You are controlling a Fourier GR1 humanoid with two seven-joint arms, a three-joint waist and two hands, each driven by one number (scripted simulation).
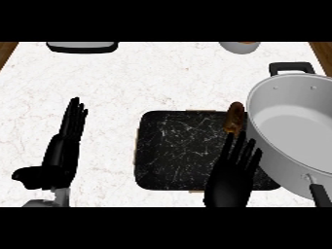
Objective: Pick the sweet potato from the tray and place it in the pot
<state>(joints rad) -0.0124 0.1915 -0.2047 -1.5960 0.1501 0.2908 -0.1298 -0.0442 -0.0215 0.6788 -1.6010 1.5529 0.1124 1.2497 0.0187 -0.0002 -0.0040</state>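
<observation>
Sweet potato (234, 118) lies on tray's (170, 160) far right edge, beside pot (269, 95) wall, just beyond right hand (231, 179) fingertips. Long axis runs toward/away. Right fingers straight, spread, holding nothing. Left hand (59, 155) open, resting left.

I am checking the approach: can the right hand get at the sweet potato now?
Probably yes. The right hand is open over the tray, and the sweet potato lies just beyond its fingers, close beside the pot.

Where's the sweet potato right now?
Head view, right of centre: the sweet potato lies at the tray's upper right corner, beside the pot's rim, just beyond the right hand.
</observation>
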